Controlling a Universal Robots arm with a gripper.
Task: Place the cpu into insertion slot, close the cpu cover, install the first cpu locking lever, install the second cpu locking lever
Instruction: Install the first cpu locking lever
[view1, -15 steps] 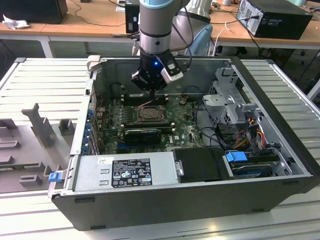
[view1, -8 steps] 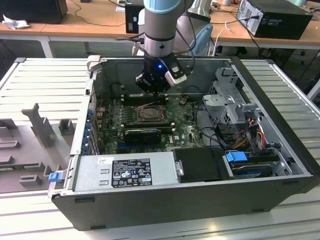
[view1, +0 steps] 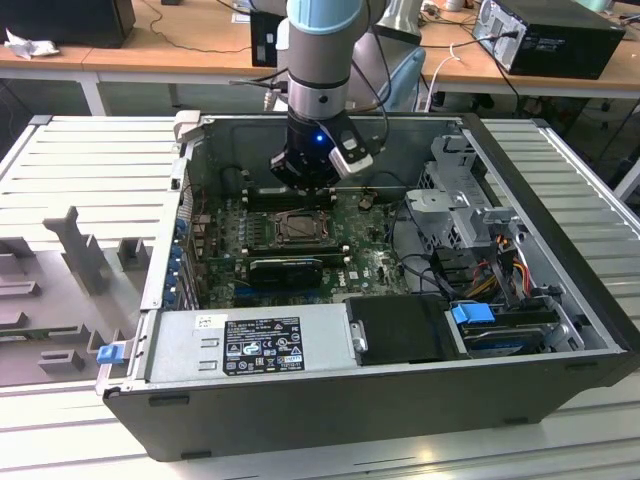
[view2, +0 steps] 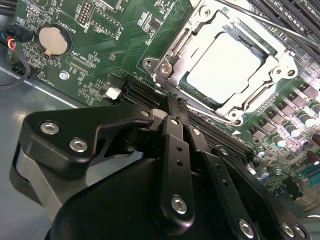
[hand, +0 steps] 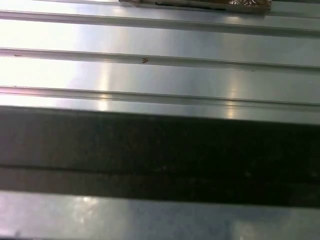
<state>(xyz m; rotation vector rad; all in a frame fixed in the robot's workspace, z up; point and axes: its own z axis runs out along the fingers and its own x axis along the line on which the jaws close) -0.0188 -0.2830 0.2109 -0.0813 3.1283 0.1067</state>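
The cpu (view2: 225, 62), a pale square chip, lies flat in the insertion slot (view1: 300, 228) on the green motherboard. The grey metal cpu cover (view2: 226, 22) lies down around it, the chip showing through its window. A thin metal locking lever (view2: 270, 22) runs along the far side of the socket. My gripper (view2: 172, 102) hangs just off the socket's corner, over the black expansion slots, its black fingers (view2: 175, 145) pressed together with nothing between them. In the exterior view the gripper (view1: 308, 185) hovers just behind the socket inside the open computer case.
A long black graphics card (view1: 285, 268) lies in front of the socket. The power supply (view1: 250, 345) fills the case front, drive cages and cables (view1: 470, 230) the exterior view's right. A coin battery (view2: 52, 40) sits on the board. The first wrist view faces ribbed metal (hand: 160, 75).
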